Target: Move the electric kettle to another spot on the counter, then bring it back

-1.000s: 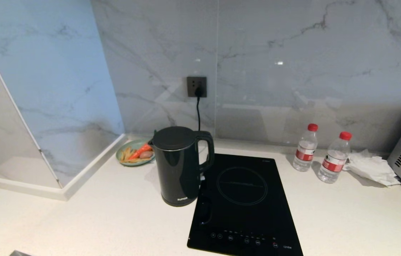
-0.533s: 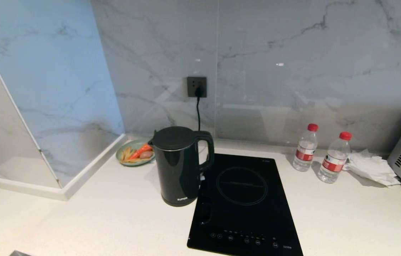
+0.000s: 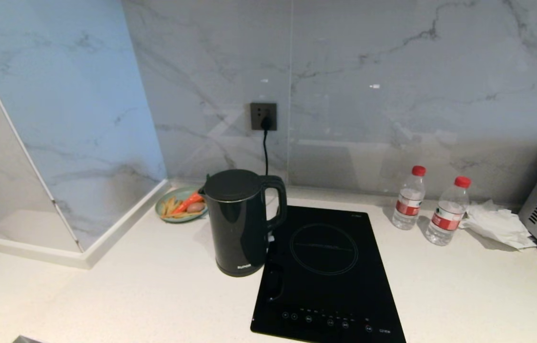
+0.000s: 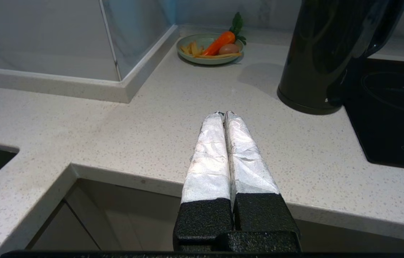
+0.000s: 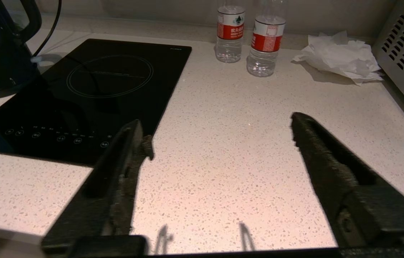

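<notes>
Nothing has shifted across the last second: the electric kettle (image 3: 242, 221) stands upright toward the back of the surface (image 3: 163, 295), against the cooktop's (image 3: 328, 274) left edge. The left gripper (image 4: 223, 114), pressed closed and empty, and the right gripper (image 5: 219, 138), spread wide, both wait near the front edge; the move is judged unstarted.

We find bare counter (image 3: 154, 290) in front of the kettle (image 3: 239, 221); a cooktop (image 3: 328, 271) touches its right side, a plate of food (image 3: 181, 205) sits just behind-left, and two bottles (image 3: 428, 207) stand well right.
</notes>
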{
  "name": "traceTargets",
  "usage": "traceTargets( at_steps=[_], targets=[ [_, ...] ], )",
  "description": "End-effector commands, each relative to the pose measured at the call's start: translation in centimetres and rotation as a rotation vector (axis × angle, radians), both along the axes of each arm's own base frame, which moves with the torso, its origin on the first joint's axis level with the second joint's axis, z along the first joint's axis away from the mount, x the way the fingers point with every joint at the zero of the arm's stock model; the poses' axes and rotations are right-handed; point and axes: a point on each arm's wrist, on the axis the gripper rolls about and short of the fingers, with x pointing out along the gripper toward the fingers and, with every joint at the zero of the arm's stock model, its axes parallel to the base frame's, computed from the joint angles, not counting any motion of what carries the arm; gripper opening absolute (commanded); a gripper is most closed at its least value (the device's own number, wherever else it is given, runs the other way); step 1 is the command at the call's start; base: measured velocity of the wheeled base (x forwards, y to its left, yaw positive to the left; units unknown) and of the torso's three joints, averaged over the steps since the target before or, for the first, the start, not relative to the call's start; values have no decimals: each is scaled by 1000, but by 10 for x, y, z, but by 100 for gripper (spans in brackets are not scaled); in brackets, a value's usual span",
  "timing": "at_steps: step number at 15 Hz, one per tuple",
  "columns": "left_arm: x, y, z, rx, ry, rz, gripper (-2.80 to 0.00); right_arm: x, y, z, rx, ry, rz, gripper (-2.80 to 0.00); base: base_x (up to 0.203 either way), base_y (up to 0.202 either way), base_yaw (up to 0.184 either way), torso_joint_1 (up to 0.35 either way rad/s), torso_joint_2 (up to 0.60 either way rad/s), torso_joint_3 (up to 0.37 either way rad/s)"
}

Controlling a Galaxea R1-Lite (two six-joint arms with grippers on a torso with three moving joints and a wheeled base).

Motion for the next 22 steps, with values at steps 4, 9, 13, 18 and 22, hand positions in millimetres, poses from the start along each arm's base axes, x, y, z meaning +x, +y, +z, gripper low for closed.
traceTargets(
  at_steps=[4, 9, 13, 18, 22],
  targets=[
    [0, 0, -1, -1, 1, 0, -280, 0, 0, 0, 4, 3, 1, -280, 0, 0, 0, 0, 0, 0],
    [0, 0, -1, -1, 1, 0, -280, -1, 0, 48, 14, -41, -19, -280, 0, 0, 0, 0, 0, 0],
    [0, 0, -1, -1, 1, 0, -280, 63, -3, 108, 106, 278, -140, -280, 0, 0, 0, 0, 0, 0],
    [0, 0, -1, -1, 1, 0, -280, 172, -19, 118, 196, 648, -239, -280, 0, 0, 0, 0, 0, 0],
    [0, 0, -1, -1, 1, 0, -280, 219, -36, 114, 211, 663, -3, -280, 0, 0, 0, 0, 0, 0]
  ],
)
